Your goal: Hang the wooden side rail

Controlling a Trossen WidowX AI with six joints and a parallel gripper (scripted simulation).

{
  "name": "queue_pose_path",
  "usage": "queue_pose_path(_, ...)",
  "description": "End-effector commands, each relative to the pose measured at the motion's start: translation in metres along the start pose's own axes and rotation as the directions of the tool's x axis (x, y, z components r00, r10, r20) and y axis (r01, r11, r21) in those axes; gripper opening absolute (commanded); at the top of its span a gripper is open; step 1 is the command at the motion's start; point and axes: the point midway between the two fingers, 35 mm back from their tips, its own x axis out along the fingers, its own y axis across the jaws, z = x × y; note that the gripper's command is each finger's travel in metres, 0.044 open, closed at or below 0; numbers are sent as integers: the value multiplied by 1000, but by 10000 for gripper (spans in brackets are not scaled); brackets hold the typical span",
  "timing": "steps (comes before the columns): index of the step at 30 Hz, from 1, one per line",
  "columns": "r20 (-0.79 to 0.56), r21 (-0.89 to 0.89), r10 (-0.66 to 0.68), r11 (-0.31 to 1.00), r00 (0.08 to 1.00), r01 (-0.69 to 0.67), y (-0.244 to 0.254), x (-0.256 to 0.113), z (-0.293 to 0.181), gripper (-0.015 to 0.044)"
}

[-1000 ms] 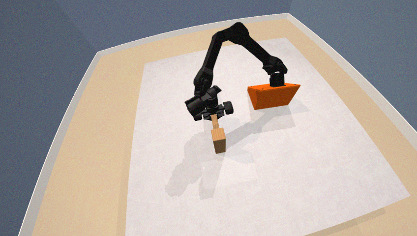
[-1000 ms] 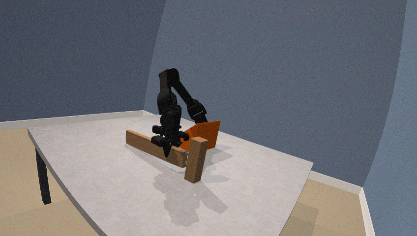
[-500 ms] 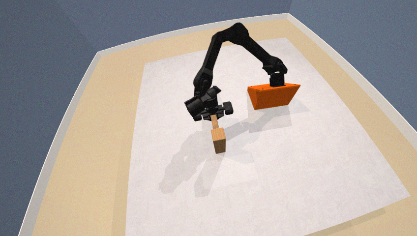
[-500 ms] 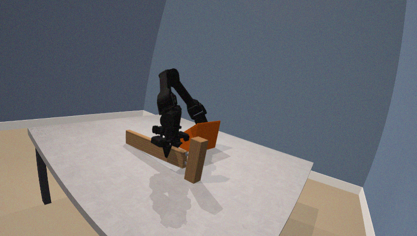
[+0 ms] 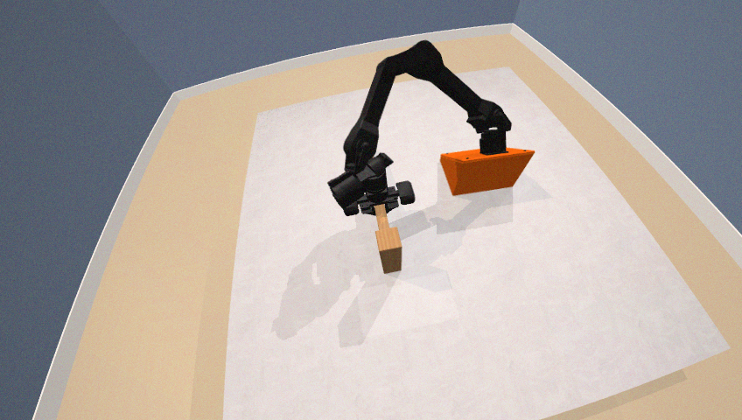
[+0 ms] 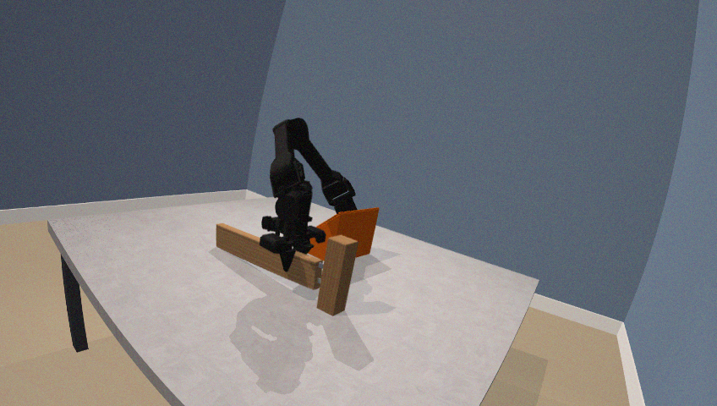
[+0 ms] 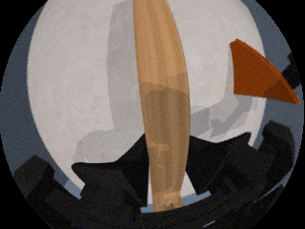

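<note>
The wooden rail (image 5: 382,220) (image 6: 240,247) (image 7: 163,62) stands on edge, its near end raised off the table and its far end low, at or near the tabletop. The gripper (image 5: 381,206) (image 6: 295,257) (image 7: 167,143) is shut on the rail near its hook end. The wooden headboard post (image 5: 388,239) (image 6: 337,277) stands upright just beyond that end. In the exterior view, small bits of steel (image 6: 320,265) show in the narrow gap between rail and post. The slot and pins are hidden on the post's rail-facing side, so hook seating cannot be seen.
The orange arm base (image 5: 489,174) (image 6: 359,232) (image 7: 253,76) stands to one side of the rail and post. The black arm arches from it over to the rail. The pale table (image 5: 521,311) (image 6: 427,331) carries all of this; shadows fall around the post.
</note>
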Motion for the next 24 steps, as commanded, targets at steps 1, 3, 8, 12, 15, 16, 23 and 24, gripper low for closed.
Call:
queue_pose_path(1, -5, -2, 15, 1000, 1000, -15, 2, -5, -5, 0)
queue_pose_path(3, -5, -2, 15, 1000, 1000, -15, 1, -5, -5, 0)
queue_pose_path(8, -5, -2, 15, 1000, 1000, -15, 1, -4, -5, 0)
queue_pose_path(12, -5, -2, 15, 1000, 1000, -15, 1, -4, -6, 0)
queue_pose_path(15, -5, -2, 15, 1000, 1000, -15, 1, -4, -6, 0)
queue_pose_path(16, -5, -2, 15, 1000, 1000, -15, 1, -4, -6, 0)
queue_pose_path(23, -5, -2, 15, 1000, 1000, -15, 2, -5, -7, 0)
queue_pose_path(24, -5, -2, 15, 1000, 1000, -15, 2, -5, -7, 0)
